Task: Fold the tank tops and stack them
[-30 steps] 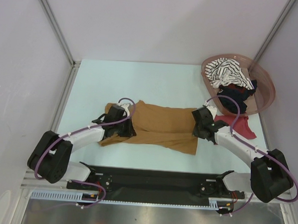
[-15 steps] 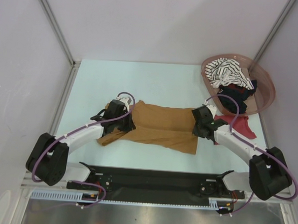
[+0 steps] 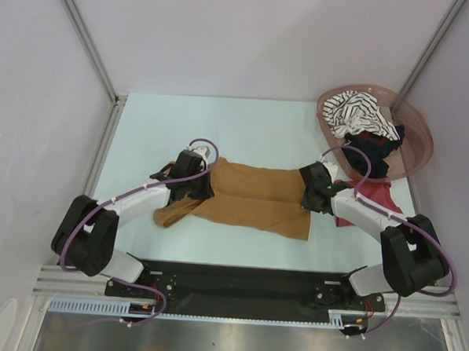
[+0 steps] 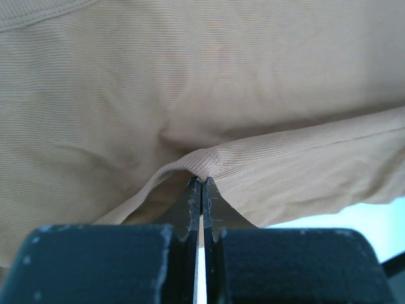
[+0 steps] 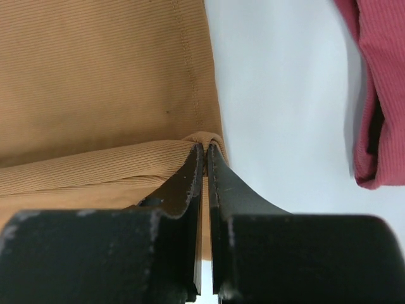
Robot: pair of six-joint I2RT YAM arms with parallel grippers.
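The table (image 3: pixel 252 133) is carrying the mustard-brown tank top (image 3: pixel 257 199) at its middle. The top's long axis is running left to right, and its seamed edge is facing the dark red tank top (image 3: pixel 383 195). The left gripper (image 4: pixel 202 183) is pinching a fold at the top's left end, and the right gripper (image 5: pixel 205 152) is clamping the fold at its right edge.

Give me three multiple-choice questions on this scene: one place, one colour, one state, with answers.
1. Where is the striped tank top? A in the basket; B flat on the table; C in a gripper.
2. What colour is the tank top being folded? A black; B mustard-brown; C white.
3. How are the left gripper and right gripper? A both open; B both shut on the mustard-brown tank top; C one open.
Answers: A, it lies inside the rim; B, plain in every view; B, each wrist view shows closed fingers pinching a fold.
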